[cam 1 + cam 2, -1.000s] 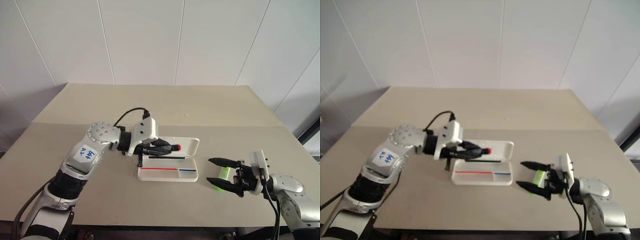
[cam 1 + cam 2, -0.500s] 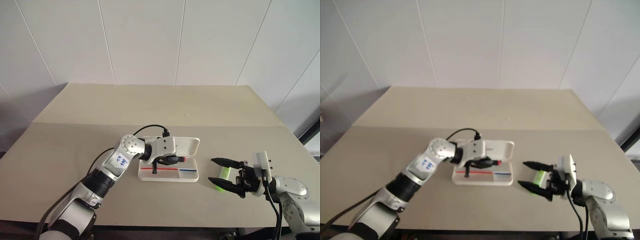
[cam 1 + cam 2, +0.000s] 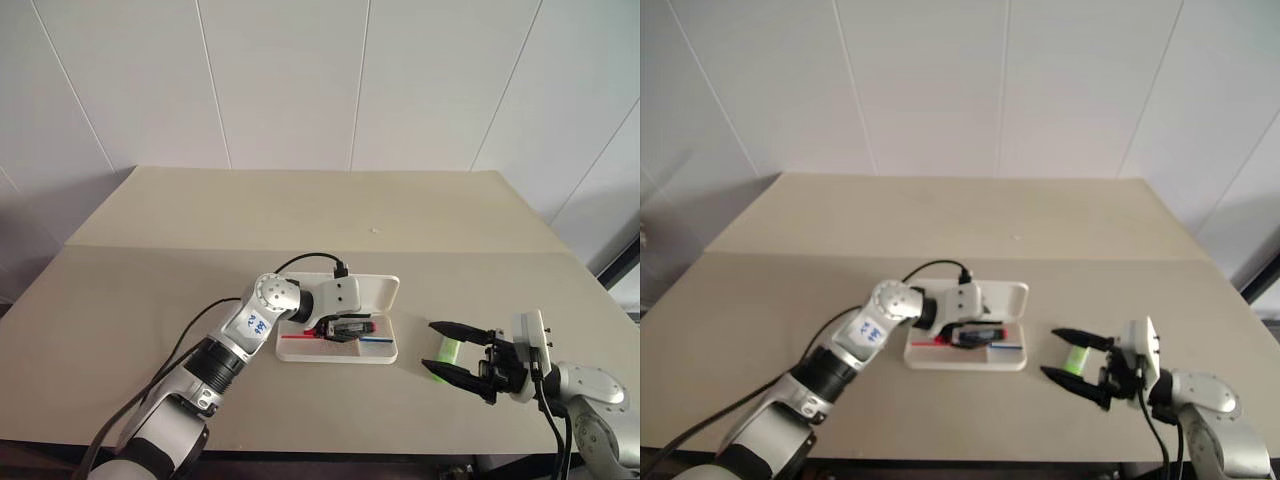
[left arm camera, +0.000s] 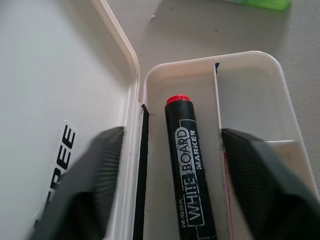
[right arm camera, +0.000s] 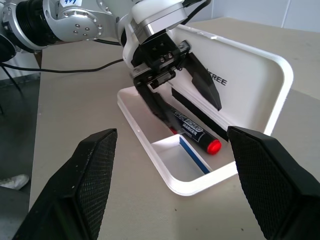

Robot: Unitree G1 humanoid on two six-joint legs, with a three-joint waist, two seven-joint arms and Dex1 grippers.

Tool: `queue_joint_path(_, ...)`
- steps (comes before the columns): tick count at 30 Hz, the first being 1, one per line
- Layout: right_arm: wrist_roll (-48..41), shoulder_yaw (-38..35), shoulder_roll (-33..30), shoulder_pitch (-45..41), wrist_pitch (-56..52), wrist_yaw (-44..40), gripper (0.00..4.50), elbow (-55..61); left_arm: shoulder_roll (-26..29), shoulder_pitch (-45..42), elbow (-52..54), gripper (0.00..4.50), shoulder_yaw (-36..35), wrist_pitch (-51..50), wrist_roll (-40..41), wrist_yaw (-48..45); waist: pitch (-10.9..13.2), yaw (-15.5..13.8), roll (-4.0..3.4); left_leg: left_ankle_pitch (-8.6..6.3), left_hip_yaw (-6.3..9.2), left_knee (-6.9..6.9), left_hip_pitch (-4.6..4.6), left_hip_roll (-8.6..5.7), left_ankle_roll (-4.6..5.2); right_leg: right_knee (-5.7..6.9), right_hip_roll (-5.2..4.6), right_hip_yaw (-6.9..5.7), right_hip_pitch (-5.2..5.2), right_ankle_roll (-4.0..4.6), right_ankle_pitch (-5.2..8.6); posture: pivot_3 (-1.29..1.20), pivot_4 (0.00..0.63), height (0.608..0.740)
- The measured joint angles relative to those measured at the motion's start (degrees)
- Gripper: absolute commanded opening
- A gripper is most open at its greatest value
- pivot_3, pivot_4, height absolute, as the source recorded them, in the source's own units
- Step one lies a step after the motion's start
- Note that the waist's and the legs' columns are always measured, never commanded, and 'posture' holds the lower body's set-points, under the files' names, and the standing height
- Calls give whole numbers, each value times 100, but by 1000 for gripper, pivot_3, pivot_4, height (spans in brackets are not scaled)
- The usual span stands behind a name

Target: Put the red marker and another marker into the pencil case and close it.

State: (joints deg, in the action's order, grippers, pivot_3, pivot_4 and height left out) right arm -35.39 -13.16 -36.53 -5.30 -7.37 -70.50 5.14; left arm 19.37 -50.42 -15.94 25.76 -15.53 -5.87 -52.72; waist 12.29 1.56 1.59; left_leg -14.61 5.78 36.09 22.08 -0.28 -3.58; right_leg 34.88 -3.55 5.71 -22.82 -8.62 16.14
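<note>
The white pencil case (image 3: 388, 291) lies open in the middle of the table, lid folded back to the far side. The red marker (image 4: 188, 150), black with a red end, lies flat in the tray (image 5: 176, 186). My left gripper (image 3: 346, 328) hovers low over the tray, open, with a finger on either side of the marker and not touching it. Right of the case the lime-green marker (image 3: 447, 351) lies on the table. My right gripper (image 3: 431, 347) hovers open above it.
A thin black strip (image 4: 142, 165) runs along the case's hinge beside the marker. A black cable (image 3: 300, 262) loops over my left wrist. The beige table (image 3: 150, 300) has free room on the left and behind the case; its front edge is near.
My left gripper came down and to the right with the red marker into the tray, then opened and let it go. The right gripper has stayed by the green marker.
</note>
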Motion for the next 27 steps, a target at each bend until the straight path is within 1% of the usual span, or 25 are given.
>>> queue_joint_path(1,-1,-7,0,2,0,1,4500,21,-22,0,4,4478,0,-8,0,-4,0,1,0,0,0,0,0,0,0,0,0,0,0,0,0,0,150,740)
queue_joint_path(10,-1,-75,0,195,-58,163,4500,259,32,76,760,4478,-231,-318,199,-259,0,0,0,0,0,0,0,0,0,2,0,0,0,0,0,0,150,740)
queue_joint_path(13,6,-75,6,375,-131,371,4500,454,95,205,1027,4478,-347,-370,369,-336,0,0,0,0,1,0,-1,1,0,4,0,1,0,0,1,0,150,740)
queue_joint_path(17,91,-75,144,626,-180,878,4500,765,257,421,1393,4478,-546,-373,674,-512,-1,1,-1,0,1,0,-4,2,0,8,0,1,0,2,2,0,150,740)
queue_joint_path(21,226,-63,235,806,-254,1295,4500,984,343,572,1488,4478,-711,-368,891,-600,-1,-1,-1,0,0,4,-3,1,0,9,0,1,0,3,2,0,150,740)
queue_joint_path(27,256,-27,270,824,-255,1388,4500,1051,302,555,1138,4478,-712,-273,874,-556,-1,-1,-1,0,0,5,-3,1,0,9,0,1,1,3,2,0,150,740)
